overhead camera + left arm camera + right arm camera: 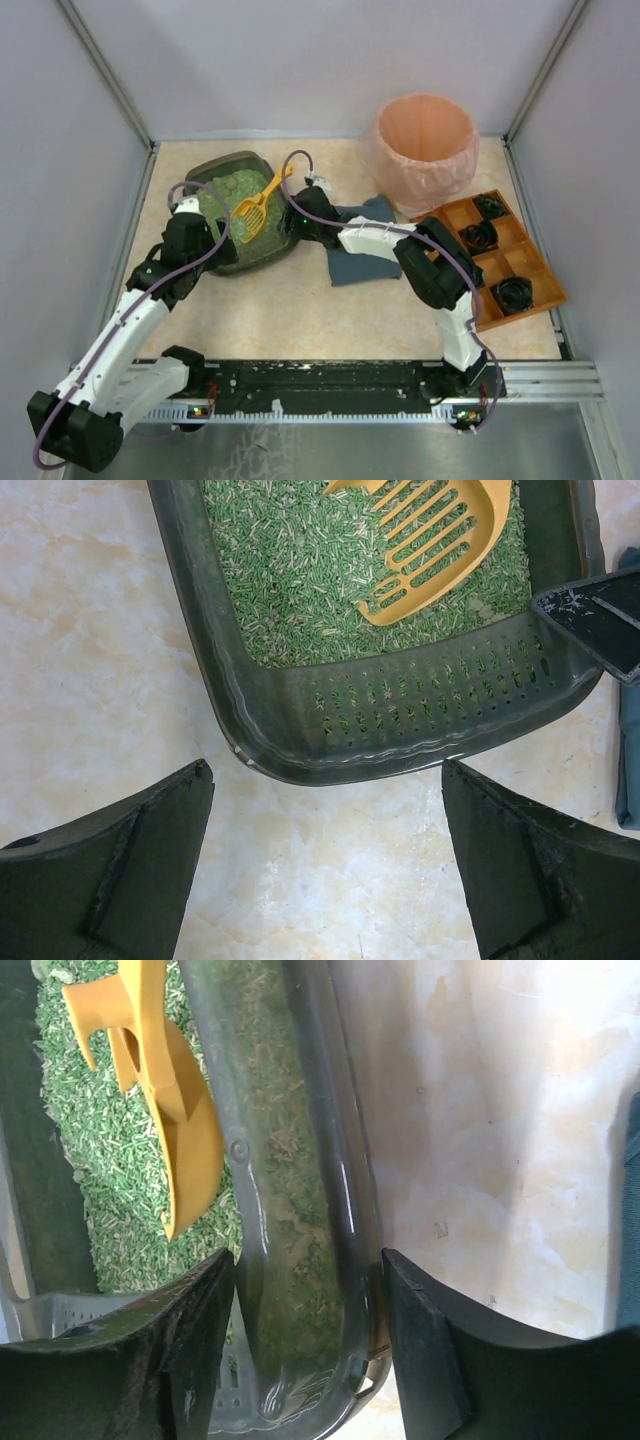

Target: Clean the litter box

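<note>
- Straddling the right-hand long rim of the litter box (300, 1140), the right gripper (308, 1260) has one finger over the green litter and the other outside, above the table (480, 1110). The pads sit at or almost at the plastic, and I cannot tell whether they press it.
- The box lies at the far left of the table, its long axis running away from the arm bases (tilted a little). A yellow slotted scoop (258, 205) rests in the litter.
- The left gripper (325, 860) hangs just off the near short end, the one with the perforated wall. Its fingers are spread wide with only bare table between them.
- The right arm is the nearer one, and its fingers cross the rim squarely, so any lift or tilt would probably hinge on that edge.
- The tabletop is pale, marbled and smooth, and the rim looks glossy, so a slip seems possible.
- A blue cloth (350, 268) lies just right of the box and a pink-lined bin (420, 165) stands well apart, while the left wall is near.
</note>
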